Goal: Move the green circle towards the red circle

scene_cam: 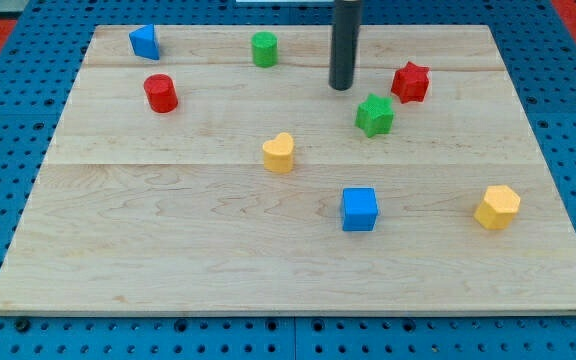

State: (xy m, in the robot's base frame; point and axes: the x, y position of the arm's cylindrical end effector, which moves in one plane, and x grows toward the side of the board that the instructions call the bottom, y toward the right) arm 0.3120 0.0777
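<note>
The green circle (pixel 264 48) stands near the view's top, left of centre. The red circle (pixel 160 93) stands lower and further to the view's left of it. My tip (pixel 342 86) is the lower end of the dark rod. It is to the view's right of the green circle and a little lower, apart from it. It stands just up and left of the green star (pixel 374 115) without touching it.
A red star (pixel 410 82) lies right of the tip. A blue triangular block (pixel 145 41) is at the top left. A yellow heart-like block (pixel 279 153) is at the centre, a blue cube (pixel 359 209) below right, a yellow hexagon (pixel 497 207) at the right. The wooden board (pixel 168 250) ends at blue pegboard.
</note>
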